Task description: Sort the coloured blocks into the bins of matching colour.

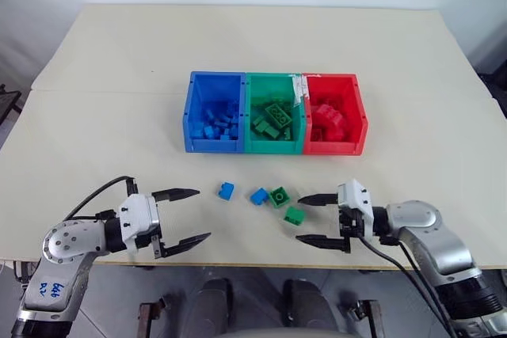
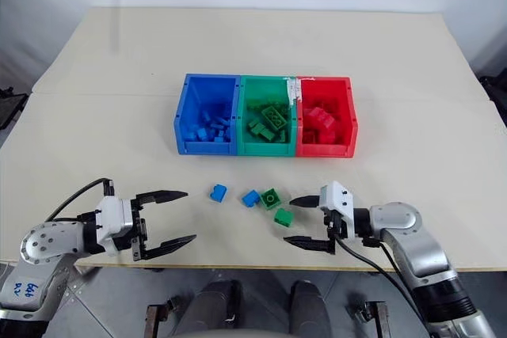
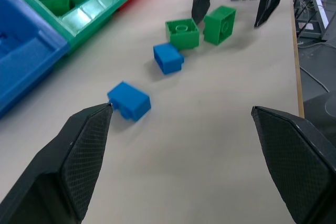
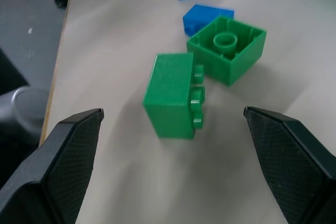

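Observation:
Two blue blocks (image 1: 226, 190) (image 1: 259, 195) and two green blocks (image 1: 279, 196) (image 1: 294, 215) lie in a loose row on the table, in front of the joined blue bin (image 1: 192, 116), green bin (image 1: 248, 120) and red bin (image 1: 362, 120). My right gripper (image 1: 314, 219) is open, pointing left, with the nearer green block (image 4: 176, 95) just beyond its fingertips and nothing held. To the left of the blocks, my left gripper (image 1: 188, 216) is open and empty, pointing right toward the leftmost blue block (image 3: 129, 100).
All three bins hold several bricks of their own colour. The blocks lie close to the table's front edge (image 1: 253, 259). A seam (image 1: 103, 91) crosses the tabletop behind the bins.

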`<state>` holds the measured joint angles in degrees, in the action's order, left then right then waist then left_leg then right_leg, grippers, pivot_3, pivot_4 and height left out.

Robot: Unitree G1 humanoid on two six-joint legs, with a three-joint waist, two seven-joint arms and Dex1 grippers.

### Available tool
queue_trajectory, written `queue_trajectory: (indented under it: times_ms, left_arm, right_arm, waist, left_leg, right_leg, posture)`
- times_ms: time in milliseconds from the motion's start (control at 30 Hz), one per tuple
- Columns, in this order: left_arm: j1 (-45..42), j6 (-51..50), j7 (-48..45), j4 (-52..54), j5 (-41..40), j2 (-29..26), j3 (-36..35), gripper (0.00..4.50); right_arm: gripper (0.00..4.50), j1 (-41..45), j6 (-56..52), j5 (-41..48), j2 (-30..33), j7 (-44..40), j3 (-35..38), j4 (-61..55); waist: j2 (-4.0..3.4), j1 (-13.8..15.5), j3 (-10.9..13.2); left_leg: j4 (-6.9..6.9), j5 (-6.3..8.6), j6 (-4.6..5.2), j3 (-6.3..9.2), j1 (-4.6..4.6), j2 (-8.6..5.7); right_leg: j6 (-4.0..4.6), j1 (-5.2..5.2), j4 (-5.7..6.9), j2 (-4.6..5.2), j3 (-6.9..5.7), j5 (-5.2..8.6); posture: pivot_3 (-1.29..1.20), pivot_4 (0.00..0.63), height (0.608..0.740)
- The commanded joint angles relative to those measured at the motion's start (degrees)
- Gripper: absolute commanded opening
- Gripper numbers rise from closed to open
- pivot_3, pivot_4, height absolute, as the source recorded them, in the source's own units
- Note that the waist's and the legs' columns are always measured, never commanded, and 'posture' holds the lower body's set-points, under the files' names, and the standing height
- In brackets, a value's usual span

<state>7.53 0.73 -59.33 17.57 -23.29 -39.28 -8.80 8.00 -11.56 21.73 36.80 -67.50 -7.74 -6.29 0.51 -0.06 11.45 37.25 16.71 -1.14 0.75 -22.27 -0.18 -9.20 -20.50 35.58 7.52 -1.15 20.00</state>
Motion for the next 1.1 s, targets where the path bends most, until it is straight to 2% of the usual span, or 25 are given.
queue_trajectory:
  times_ms: [33,300,467,533,600,667,767,933,1033,1100]
  left_arm:
    - [0.4,-0.4,0.8,1.9,-1.3,0.0,-0.9,4.5]
    - [-0.2,-0.5,1.1,1.5,-1.1,0.1,-0.7,4.5]
    - [0.6,-0.3,1.8,1.6,-1.1,0.3,-1.4,4.5]
    - [1.2,-0.2,2.6,1.6,-0.9,0.5,-2.0,4.5]
    - [1.6,-0.5,3.7,1.8,-1.0,1.0,-2.5,4.5]
    - [2.0,-0.7,4.5,2.0,-1.0,1.4,-2.9,4.5]
    - [3.1,-0.8,5.8,2.2,-1.2,2.0,-3.8,4.5]
    - [3.9,-0.9,7.3,2.2,-1.0,2.6,-4.8,4.5]
    - [4.4,-0.7,7.9,2.7,-0.7,2.8,-5.2,4.5]
    - [4.9,-0.8,8.3,3.2,-0.8,2.9,-5.2,4.5]
  right_arm:
    - [3.59,0.0,1.4,-1.1,-1.9,1.3,-0.8,0.9]
    - [0.86,-0.6,0.5,-0.1,-2.7,2.1,-0.1,0.7]
    - [0.86,0.5,-4.9,9.1,-0.4,-0.4,6.3,-3.3]
    - [0.86,4.7,-11.4,15.2,-1.8,3.3,9.8,-4.1]
    - [0.86,10.7,-14.6,16.9,-3.4,6.8,10.9,-2.9]
    - [0.86,16.8,-14.8,15.0,-5.5,9.1,9.9,0.0]
    - [0.86,29.4,-9.7,6.6,-11.3,13.7,6.1,11.4]
    - [0.86,40.6,-2.4,-2.3,-16.9,20.4,4.7,27.0]
    - [1.9,43.5,1.4,-5.3,-17.9,20.6,4.1,32.0]
    - [2.59,43.6,1.6,-4.8,-18.1,19.2,4.6,31.9]
  waist:
    - [0.0,-0.2,0.0]
    - [0.0,-0.1,0.0]
    - [-0.02,0.0,0.0]
    - [-0.02,-0.1,0.0]
    - [-0.02,-0.7,0.0]
    - [-0.02,-0.8,0.0]
    - [-0.03,-1.5,0.0]
    - [-0.01,-1.5,0.0]
    - [-0.01,-1.5,0.0]
    - [-0.01,-1.5,0.0]
  left_leg:
    - [-0.01,0.0,-0.01,-0.01,0.01,0.0]
    - [-0.01,0.0,-0.01,-0.02,0.02,0.0]
    - [0.0,0.0,-0.01,-0.02,0.0,0.01]
    - [0.01,0.0,0.0,-0.02,0.01,0.05]
    - [0.02,0.0,-0.01,-0.11,0.04,0.1]
    - [-0.04,-0.04,-0.08,-0.1,0.07,0.14]
    - [-0.08,-0.04,-0.11,-0.1,0.05,0.16]
    - [-0.1,-0.05,-0.1,-0.09,-0.21,0.13]
    - [0.09,-0.07,-0.02,-0.08,-0.83,0.04]
    - [0.1,-0.05,0.01,-0.06,-0.92,-0.04]
  right_leg:
    - [0.0,-0.01,0.01,0.0,0.01,0.0]
    - [0.0,0.0,0.01,0.0,0.02,0.0]
    - [0.0,0.0,0.02,0.03,0.02,0.0]
    - [0.0,0.0,0.01,0.04,0.03,0.0]
    - [0.05,-0.01,0.02,0.01,0.07,-0.03]
    - [0.09,-0.05,0.05,-0.07,0.04,-0.05]
    - [0.15,-0.14,0.09,-0.09,0.05,-0.05]
    - [0.23,-0.52,0.45,-0.06,0.01,-0.09]
    - [0.28,-1.08,0.6,0.08,-0.07,-0.16]
    - [0.29,-1.11,0.59,0.09,-0.13,-0.16]
  posture:
    - [0.0,0.15,0.74]
    - [0.0,0.15,0.74]
    - [0.0,0.15,0.74]
    - [0.0,0.15,0.74]
    - [0.0,0.15,0.74]
    - [0.0,0.15,0.74]
    - [0.0,0.15,0.74]
    - [0.0,0.15,0.74]
    - [0.0,0.15,0.74]
    - [0.0,0.15,0.74]
